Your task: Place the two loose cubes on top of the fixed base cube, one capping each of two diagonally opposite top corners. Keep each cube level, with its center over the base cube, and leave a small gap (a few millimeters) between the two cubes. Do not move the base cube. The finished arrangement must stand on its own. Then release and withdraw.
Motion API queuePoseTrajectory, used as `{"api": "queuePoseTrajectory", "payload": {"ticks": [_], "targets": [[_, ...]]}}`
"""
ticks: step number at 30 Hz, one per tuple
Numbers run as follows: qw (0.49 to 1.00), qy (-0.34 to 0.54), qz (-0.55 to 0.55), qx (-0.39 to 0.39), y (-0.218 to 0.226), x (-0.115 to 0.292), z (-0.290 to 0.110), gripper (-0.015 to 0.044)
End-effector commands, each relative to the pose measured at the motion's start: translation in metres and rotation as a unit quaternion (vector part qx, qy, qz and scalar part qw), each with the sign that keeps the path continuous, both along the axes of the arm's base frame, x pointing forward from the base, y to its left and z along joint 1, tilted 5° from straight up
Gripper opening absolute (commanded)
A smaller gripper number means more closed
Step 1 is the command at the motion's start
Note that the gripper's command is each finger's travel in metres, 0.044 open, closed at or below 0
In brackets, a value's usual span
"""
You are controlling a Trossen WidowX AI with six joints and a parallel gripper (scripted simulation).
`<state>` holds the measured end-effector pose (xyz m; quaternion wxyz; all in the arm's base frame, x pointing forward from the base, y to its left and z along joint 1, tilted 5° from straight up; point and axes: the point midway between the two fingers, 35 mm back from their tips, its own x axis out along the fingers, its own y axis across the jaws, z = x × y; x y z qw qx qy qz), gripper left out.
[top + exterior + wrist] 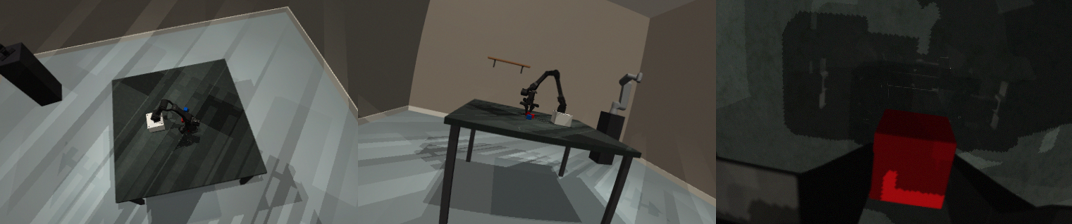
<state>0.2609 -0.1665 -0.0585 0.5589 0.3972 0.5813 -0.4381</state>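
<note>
Arm's bent down w/ the gripper low over the dark table, jaws closed in against both sides of the red cube, clamped on it. Cube sits between the dark fingers in the wrist view. From the side, the blue cube lies right beside the red one, on the tabletop. White block stands apart from them, as the arm's mount, the arm rising from its top.

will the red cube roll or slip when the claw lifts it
The small red cube probably won't roll: its faces look flat, its edges square. It seems rigid, so the claw, closed on opposite sides, should hold it, though smooth faces might slip.
</note>
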Motion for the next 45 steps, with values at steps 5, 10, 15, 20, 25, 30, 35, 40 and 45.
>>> {"api": "queuePoseTrajectory", "payload": {"ticks": [5,10,15,20,25,30,35,40,45], "targets": [[1.0,-0.004,0.002,-0.005,-0.003,0.007,0.027,0.0105],[1.0,-0.004,0.002,-0.005,-0.003,0.009,0.042,0.0105],[1.0,-0.005,0.002,-0.005,-0.002,0.01,0.058,0.0105],[1.0,-0.005,0.002,-0.005,-0.001,0.01,0.074,0.0105],[1.0,-0.005,0.002,-0.005,0.0,0.009,0.09,0.0105],[1.0,-0.005,0.002,-0.005,0.002,0.008,0.105,0.0105],[1.0,-0.004,0.009,-0.005,0.004,0.009,0.105,0.0105],[0.998,-0.002,0.055,-0.003,0.015,0.017,0.102,0.0105],[0.995,0.0,0.103,-0.001,0.028,0.023,0.098,0.0105]]}}
